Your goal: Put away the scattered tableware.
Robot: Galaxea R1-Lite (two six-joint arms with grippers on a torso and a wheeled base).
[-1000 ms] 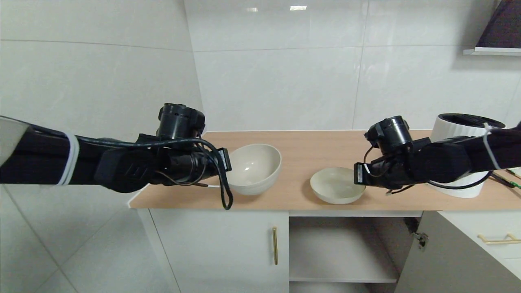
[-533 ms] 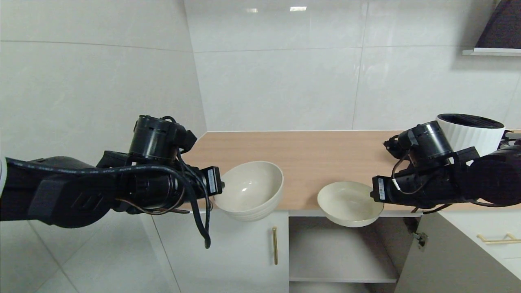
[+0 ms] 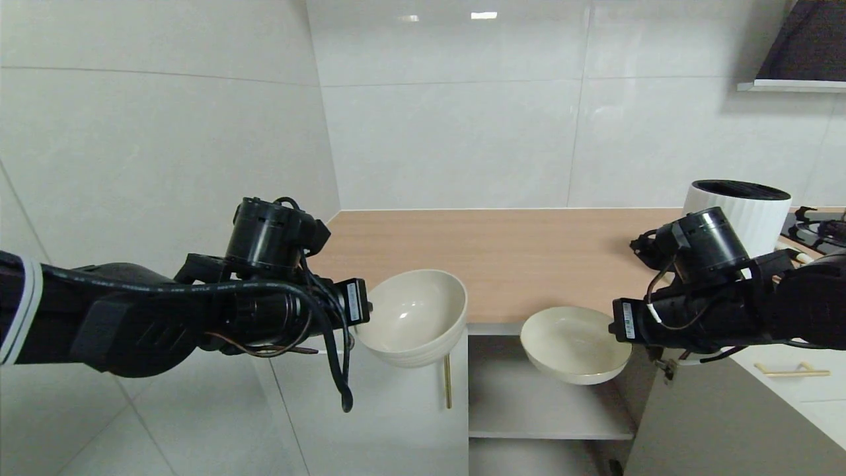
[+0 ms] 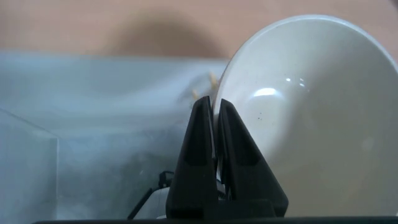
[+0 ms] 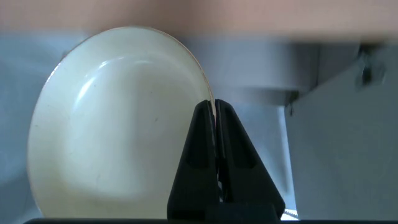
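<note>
A deep cream bowl (image 3: 413, 317) hangs in the air in front of the counter edge, with my left gripper (image 3: 362, 312) shut on its near rim. The left wrist view has the same bowl (image 4: 311, 112) clamped between the gripper (image 4: 215, 109) fingers. A shallow cream bowl (image 3: 574, 344) is held off the counter by my right gripper (image 3: 618, 324), shut on its rim. From the right wrist, that shallow bowl (image 5: 118, 118) sits pinched in the gripper (image 5: 214, 109). Both bowls hover before the open cabinet (image 3: 548, 390).
The wooden countertop (image 3: 502, 251) runs behind the bowls. A white ribbed pot (image 3: 737, 208) stands at its right end beside a stove (image 3: 816, 228). Below are a closed door with a brass handle (image 3: 447, 390), an open shelf (image 3: 548, 416) and a swung-out door (image 3: 714, 423).
Both arms have lifted their bowls off the counter and drawn them back and down in front of the cabinet. The head camera has shifted slightly.
</note>
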